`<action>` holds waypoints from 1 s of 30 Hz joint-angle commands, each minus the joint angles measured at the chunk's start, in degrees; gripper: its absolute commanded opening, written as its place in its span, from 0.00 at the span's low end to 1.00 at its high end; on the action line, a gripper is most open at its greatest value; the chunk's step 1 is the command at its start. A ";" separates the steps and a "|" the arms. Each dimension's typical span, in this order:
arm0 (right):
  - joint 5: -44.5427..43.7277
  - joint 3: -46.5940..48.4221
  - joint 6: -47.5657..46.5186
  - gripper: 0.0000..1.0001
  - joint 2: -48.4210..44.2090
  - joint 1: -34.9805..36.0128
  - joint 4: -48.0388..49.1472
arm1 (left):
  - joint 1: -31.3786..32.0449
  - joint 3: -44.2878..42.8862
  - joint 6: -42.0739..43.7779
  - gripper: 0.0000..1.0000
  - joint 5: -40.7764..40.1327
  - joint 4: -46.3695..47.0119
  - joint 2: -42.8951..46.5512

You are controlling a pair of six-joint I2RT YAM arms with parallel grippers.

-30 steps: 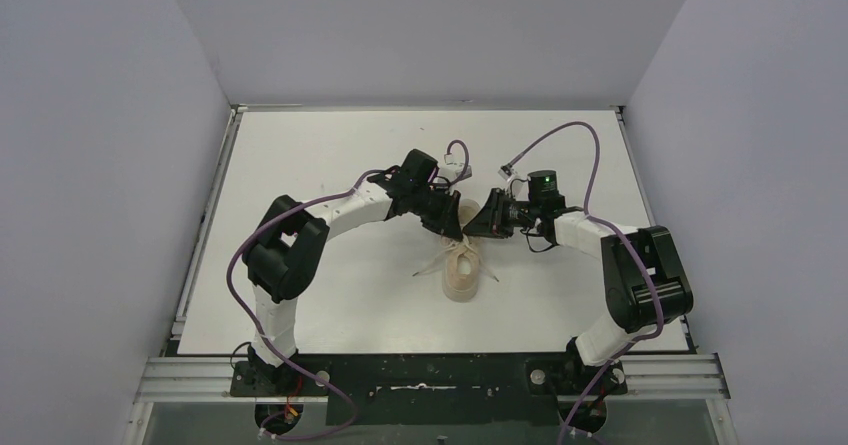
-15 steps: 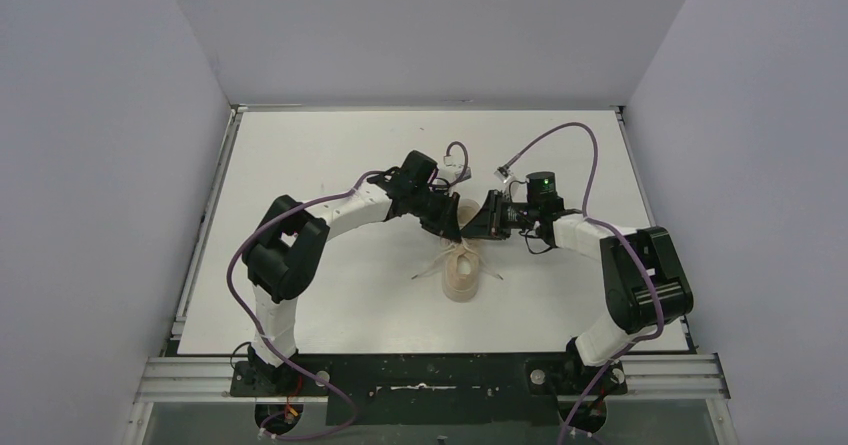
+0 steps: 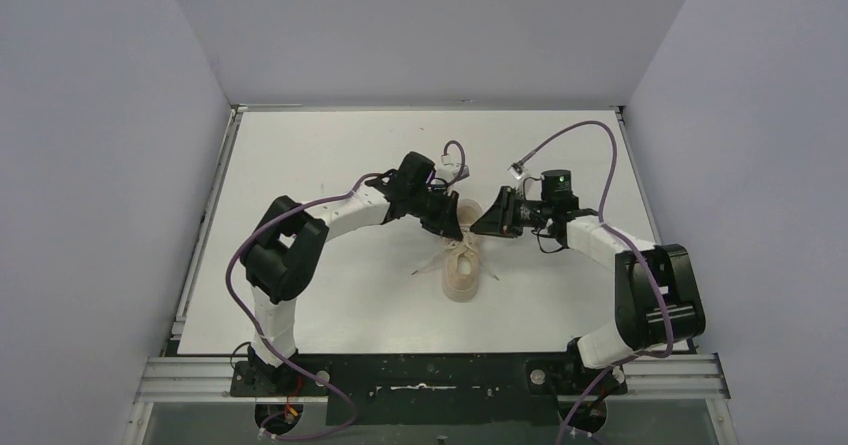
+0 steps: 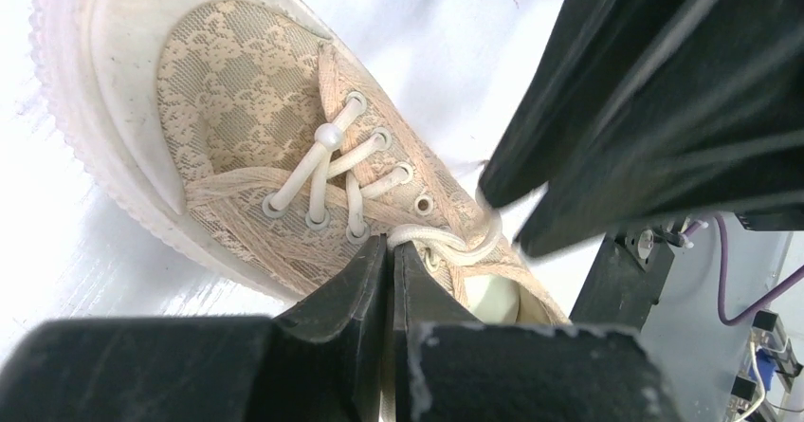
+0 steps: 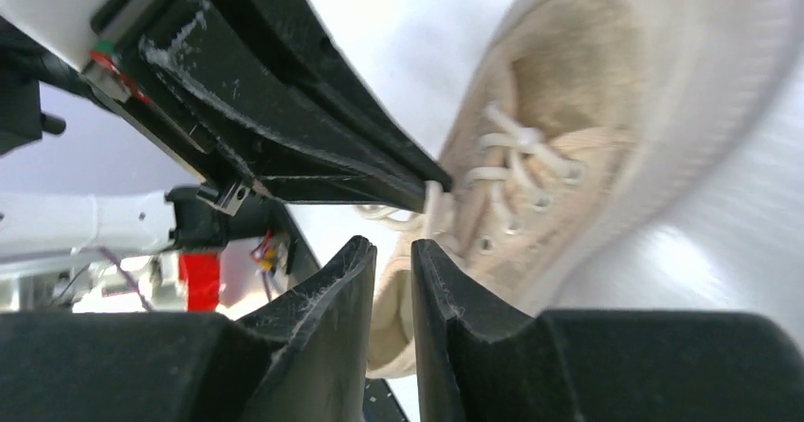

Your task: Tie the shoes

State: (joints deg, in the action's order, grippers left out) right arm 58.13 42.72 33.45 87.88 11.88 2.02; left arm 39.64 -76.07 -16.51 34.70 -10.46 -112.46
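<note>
The light, floppy sneaker (image 3: 461,273) sat mid-tabletop (image 3: 330,155), so I had my left gripper (image 4: 389,244) pinched on its thin, slippery lace (image 4: 429,235); my right gripper (image 5: 391,245) was nearly closed, couldn't tell on what.

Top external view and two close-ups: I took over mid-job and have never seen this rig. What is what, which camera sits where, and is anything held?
Two robot arms are bolted at the near edge of a white table; the top view looks down from above and behind them. The close-ups come from a camera on each wrist, with that arm's own black fingers at the bottom. A cream patterned sneaker lies between the arms, laces threaded but untied. The left end effector is shut on a lace strand beside the eyelets. The right end effector faces it, fingers slightly apart; whether it pinches the lace I cannot tell.
</note>
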 commanded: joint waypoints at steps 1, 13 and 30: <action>-6.39 1.46 -5.00 0.23 -3.06 -2.31 -6.76 | -0.35 0.23 0.18 0.00 -0.11 3.69 3.63; -4.43 5.75 -4.43 0.23 4.37 0.59 -5.36 | -0.36 1.17 0.10 0.00 -0.34 4.43 4.43; -3.50 5.27 -0.31 0.19 6.40 1.83 -0.20 | 0.00 1.17 0.19 0.00 0.13 4.75 4.60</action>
State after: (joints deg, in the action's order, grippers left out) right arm 53.17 46.59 32.71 93.62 13.10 -1.74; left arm 39.66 -74.61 -16.49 34.68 -9.15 -111.55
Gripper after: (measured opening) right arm 0.197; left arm 0.017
